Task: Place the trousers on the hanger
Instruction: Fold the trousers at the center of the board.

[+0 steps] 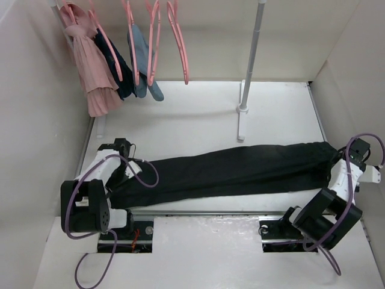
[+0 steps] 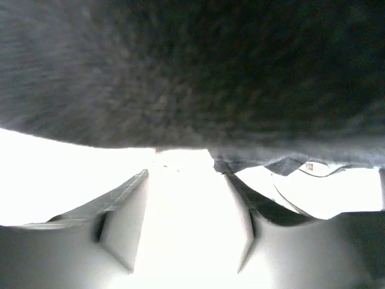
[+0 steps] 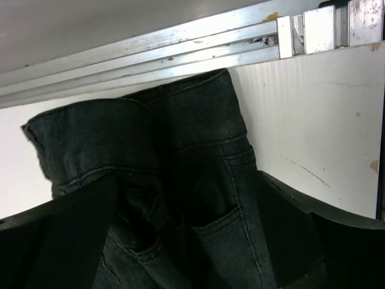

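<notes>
The black trousers (image 1: 234,171) lie stretched across the table from left to right. My left gripper (image 1: 133,170) is at their left end, the leg end. In the left wrist view its white fingers (image 2: 123,208) stand apart with nothing between them, and the dark fabric (image 2: 192,72) hangs just beyond the tips. My right gripper (image 1: 338,161) is at the waist end. In the right wrist view its black fingers (image 3: 66,241) straddle the waistband and back pockets (image 3: 204,180), wide apart. Several pink hangers hang at the back; one bare hanger (image 1: 180,42) is furthest right.
A pink garment (image 1: 91,72), a dark navy one (image 1: 118,69) and a blue-grey one (image 1: 144,66) hang on other hangers at the back left. The rack's white pole (image 1: 251,54) stands on a base (image 1: 242,123) behind the trousers. A metal rail (image 1: 204,212) runs along the front.
</notes>
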`<action>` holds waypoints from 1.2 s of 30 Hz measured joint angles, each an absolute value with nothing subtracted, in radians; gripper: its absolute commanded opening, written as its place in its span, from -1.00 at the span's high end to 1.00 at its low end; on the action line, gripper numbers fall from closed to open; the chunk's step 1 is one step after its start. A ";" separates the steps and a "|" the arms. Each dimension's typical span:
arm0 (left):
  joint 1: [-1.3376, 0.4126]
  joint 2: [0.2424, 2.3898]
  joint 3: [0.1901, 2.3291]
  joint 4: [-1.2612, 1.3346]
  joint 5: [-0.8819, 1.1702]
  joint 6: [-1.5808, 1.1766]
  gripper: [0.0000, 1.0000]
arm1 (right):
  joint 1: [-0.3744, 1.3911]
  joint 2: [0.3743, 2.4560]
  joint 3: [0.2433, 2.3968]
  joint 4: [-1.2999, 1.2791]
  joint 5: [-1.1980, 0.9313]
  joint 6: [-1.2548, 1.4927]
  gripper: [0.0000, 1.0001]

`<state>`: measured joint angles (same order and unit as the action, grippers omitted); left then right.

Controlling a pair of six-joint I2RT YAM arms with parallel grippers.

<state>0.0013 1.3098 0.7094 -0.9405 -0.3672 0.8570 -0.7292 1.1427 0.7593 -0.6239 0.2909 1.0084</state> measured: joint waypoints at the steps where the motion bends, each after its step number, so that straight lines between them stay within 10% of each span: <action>1: 0.002 1.321 0.709 -0.947 -0.371 0.845 -0.03 | -0.733 1.159 0.767 -0.625 0.295 1.008 -1.00; 20: 0.009 1.423 0.715 -0.919 -0.221 0.708 0.06 | -0.732 1.426 0.830 -0.595 0.257 0.808 -0.91; 23: 0.009 1.473 0.685 -0.834 -0.212 0.691 0.42 | -0.732 1.481 0.830 -0.567 0.229 0.773 -0.42; 25: 0.007 1.501 0.676 -0.812 -0.223 0.683 0.89 | -0.732 1.474 0.830 -0.553 0.208 0.748 0.31; 28: 0.007 1.512 0.681 -0.801 -0.245 0.669 1.00 | -0.732 1.477 0.828 -0.530 0.156 0.707 1.00; 36: 0.014 1.637 0.910 -0.663 -0.289 0.699 1.00 | -0.687 1.561 0.898 -0.431 -0.043 0.656 1.00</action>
<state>0.0139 1.6367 0.9096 -0.6628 -0.2893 0.6994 -0.6872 1.5608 0.8982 -0.4313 -0.0429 0.6563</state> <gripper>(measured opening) 0.088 0.094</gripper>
